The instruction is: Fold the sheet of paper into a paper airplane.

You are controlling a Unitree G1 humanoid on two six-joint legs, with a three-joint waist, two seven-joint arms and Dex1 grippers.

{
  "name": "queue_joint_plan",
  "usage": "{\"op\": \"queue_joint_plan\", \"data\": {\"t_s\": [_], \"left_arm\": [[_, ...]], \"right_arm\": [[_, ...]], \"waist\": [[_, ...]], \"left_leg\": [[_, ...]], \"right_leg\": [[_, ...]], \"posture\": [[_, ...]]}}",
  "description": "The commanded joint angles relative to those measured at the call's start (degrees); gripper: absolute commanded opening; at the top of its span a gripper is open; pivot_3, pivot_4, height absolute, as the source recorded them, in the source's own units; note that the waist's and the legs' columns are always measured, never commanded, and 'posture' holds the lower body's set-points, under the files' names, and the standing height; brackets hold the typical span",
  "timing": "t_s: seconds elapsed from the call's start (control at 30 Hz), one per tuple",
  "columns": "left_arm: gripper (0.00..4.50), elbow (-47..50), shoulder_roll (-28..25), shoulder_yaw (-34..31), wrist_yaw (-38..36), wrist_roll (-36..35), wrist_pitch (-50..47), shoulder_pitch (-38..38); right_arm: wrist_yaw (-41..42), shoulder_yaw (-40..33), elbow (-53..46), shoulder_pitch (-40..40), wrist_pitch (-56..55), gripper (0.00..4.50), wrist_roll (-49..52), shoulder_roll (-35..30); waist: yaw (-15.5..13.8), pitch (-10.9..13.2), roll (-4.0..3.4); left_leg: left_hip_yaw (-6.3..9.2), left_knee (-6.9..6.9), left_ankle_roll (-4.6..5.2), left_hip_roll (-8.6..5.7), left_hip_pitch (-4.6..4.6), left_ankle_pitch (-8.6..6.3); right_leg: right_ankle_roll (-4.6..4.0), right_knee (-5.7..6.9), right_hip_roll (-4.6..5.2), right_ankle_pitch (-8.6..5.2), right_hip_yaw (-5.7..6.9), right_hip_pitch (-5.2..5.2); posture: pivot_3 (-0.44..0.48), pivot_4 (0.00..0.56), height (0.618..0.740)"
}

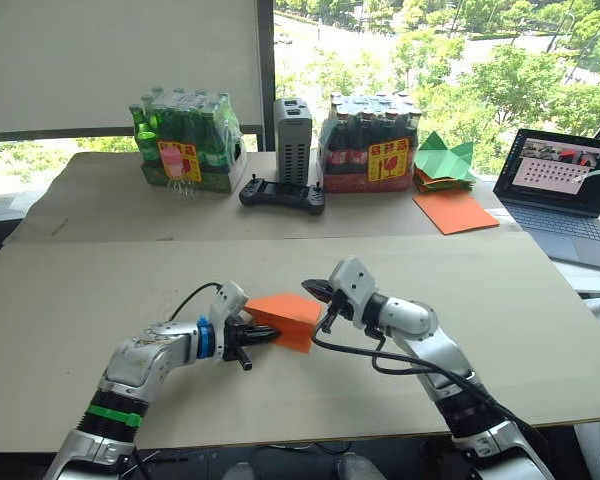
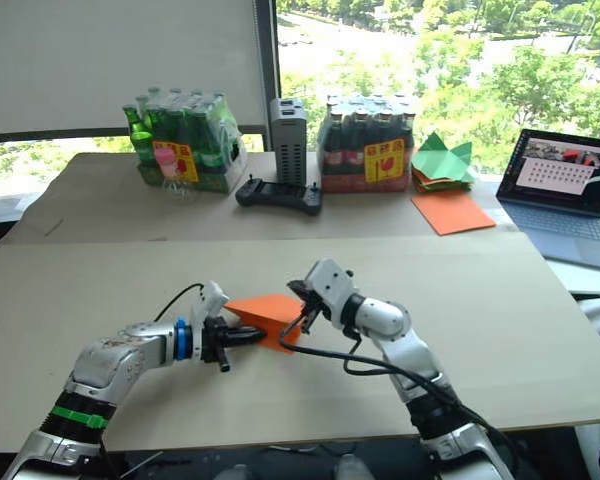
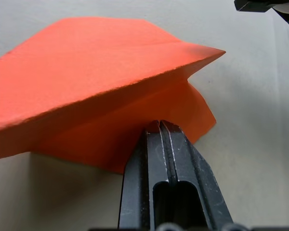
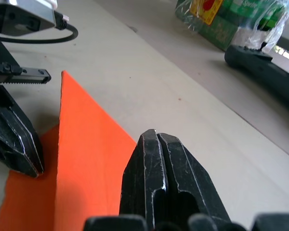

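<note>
Paper airplane (image 1: 285,318): bright orange folded dart, lower centre of the left eye frame, held just above the tan surface (image 1: 100,290) between the two claws.
Left claw (image 1: 270,335): fingers pressed together on the airplane's lower fold, holding it from the left.
Right claw (image 1: 315,291): fingers closed flat against each other at the airplane's right edge; whether paper is pinched between them cannot be told.
Left wrist view: shows the airplane's layered flaps, a wing spread out to a sharp tip, and the lower fold caught between the black fingers (image 3: 159,144); the eye views show only an orange wedge.
Right wrist view: shows one flap standing upright as a thin triangle, with the left claw's toothed finger beside it.
Eye views, upper part: green bottle pack (image 1: 185,140), grey box (image 1: 292,140), dark bottle pack (image 1: 368,145), black controller (image 1: 282,194), green paper shapes (image 1: 443,158), smooth orange sheet (image 1: 454,211), laptop (image 1: 565,180) at the right edge.
</note>
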State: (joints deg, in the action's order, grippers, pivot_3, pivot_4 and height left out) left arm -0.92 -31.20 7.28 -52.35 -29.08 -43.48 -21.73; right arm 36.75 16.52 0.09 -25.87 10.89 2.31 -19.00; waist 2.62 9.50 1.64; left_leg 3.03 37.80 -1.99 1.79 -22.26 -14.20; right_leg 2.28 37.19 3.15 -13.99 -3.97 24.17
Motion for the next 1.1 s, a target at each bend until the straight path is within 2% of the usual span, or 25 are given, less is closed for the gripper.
{"op": "queue_joint_plan", "data": {"t_s": [0.03,0.83,1.1], "left_arm": [[0.00,0.39,-0.21,0.09,-0.70,0.74,0.55,0.40],[0.00,3.04,-0.74,-1.71,0.21,0.10,-1.04,2.87],[0.00,4.89,-0.92,-2.53,0.94,-0.54,-1.79,3.88]], "right_arm": [[1.89,1.01,-3.57,0.87,1.77,0.03,-0.32,-0.94],[7.17,4.24,-6.83,4.28,3.18,0.03,-0.64,-0.93],[7.14,5.74,-4.48,5.39,2.74,0.03,-2.35,-1.20]], "waist": [[0.02,0.00,0.00],[0.01,0.00,0.00],[0.05,0.00,0.00]], "left_leg": [[0.00,0.00,0.00,0.00,0.01,0.00],[0.01,0.02,0.00,0.00,0.03,0.00],[0.01,0.02,0.00,0.00,0.04,0.00]], "right_leg": [[0.00,0.01,0.00,0.00,0.00,0.00],[0.00,0.01,-0.01,0.00,0.00,-0.03],[0.00,0.01,-0.01,0.00,0.00,-0.03]], "posture": [[0.000,0.150,0.740],[0.000,0.150,0.740],[0.000,0.150,0.740]]}}
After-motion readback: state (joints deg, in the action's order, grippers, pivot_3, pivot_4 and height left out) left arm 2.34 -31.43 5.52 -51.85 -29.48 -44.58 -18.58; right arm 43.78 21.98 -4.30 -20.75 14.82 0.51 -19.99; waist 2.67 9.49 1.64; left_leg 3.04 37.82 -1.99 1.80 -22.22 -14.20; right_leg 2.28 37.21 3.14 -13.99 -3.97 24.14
